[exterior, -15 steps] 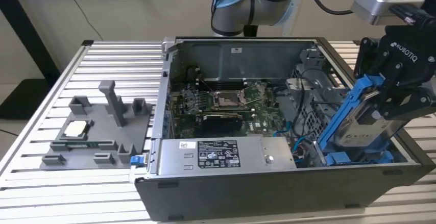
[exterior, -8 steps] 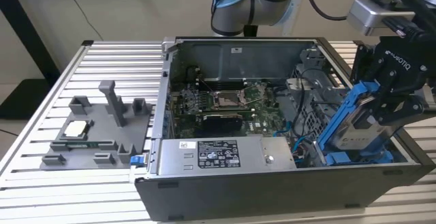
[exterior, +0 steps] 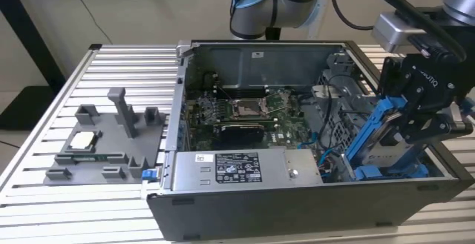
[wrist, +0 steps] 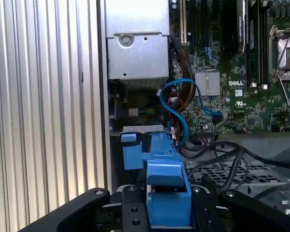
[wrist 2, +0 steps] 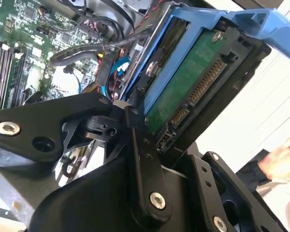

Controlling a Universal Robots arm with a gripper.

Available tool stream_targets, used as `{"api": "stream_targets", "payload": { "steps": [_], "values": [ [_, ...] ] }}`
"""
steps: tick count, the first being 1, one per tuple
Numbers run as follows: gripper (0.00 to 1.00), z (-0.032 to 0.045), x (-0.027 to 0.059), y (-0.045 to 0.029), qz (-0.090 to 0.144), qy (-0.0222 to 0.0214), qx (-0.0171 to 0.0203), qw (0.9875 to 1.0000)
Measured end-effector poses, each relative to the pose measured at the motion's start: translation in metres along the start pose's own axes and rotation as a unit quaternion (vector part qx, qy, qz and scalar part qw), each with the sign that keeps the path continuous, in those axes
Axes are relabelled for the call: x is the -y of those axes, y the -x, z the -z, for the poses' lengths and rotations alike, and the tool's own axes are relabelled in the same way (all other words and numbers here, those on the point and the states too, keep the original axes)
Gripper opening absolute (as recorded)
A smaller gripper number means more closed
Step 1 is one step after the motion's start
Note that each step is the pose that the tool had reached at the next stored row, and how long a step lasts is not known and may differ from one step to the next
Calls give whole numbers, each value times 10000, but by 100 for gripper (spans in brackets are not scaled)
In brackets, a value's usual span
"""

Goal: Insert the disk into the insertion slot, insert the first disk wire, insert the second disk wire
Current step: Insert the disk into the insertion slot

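Observation:
The disk (exterior: 386, 144), in its bright blue carrier frame (exterior: 369, 130), stands steeply tilted at the exterior view's right end of the open computer case. Its lower end sits down in the insertion slot (exterior: 379, 173), a bay with blue plastic edges in the case's near corner. My gripper (exterior: 406, 135) is shut on the disk's upper part. In the second wrist view the disk's green circuit board (wrist 2: 191, 89) and connector face the camera beside a black finger (wrist 2: 137, 140). In the first wrist view the carrier (wrist: 165, 186) sits between my gripper's fingers (wrist: 134, 210). A loose blue wire (wrist: 176, 104) and black wires (wrist: 222, 159) lie next to the bay.
The case holds a motherboard (exterior: 245, 110) and a grey labelled power-supply box (exterior: 237, 169). A grey plastic fixture tray (exterior: 104, 144) lies on the slatted aluminium table (exterior: 111, 71) at the exterior view's left. A person's hand (wrist 2: 282, 159) shows beyond the case.

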State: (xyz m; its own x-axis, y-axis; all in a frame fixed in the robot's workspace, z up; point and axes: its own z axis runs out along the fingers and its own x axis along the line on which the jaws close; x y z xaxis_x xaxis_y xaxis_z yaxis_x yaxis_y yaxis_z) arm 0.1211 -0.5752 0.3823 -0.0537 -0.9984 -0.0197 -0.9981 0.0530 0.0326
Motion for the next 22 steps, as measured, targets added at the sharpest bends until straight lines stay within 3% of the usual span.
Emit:
{"api": "stream_targets", "payload": {
  "steps": [6, 8, 9, 15, 17, 20, 22],
  "values": [
    [34, -27, 1, 1, 10, 12, 205, 9998],
    [34, -26, 1, 1, 11, 12, 211, 9998],
    [40, -25, 1, 1, 11, 13, 211, 9998],
    [40, 1, -1, 14, 11, 17, 217, 9998],
    [40, 1, -1, 20, 13, 17, 258, 9997],
    [40, 1, -2, 33, 16, 12, 360, 9993],
    [40, -1, -3, 54, 17, 5, 380, 9993]
  ]
}}
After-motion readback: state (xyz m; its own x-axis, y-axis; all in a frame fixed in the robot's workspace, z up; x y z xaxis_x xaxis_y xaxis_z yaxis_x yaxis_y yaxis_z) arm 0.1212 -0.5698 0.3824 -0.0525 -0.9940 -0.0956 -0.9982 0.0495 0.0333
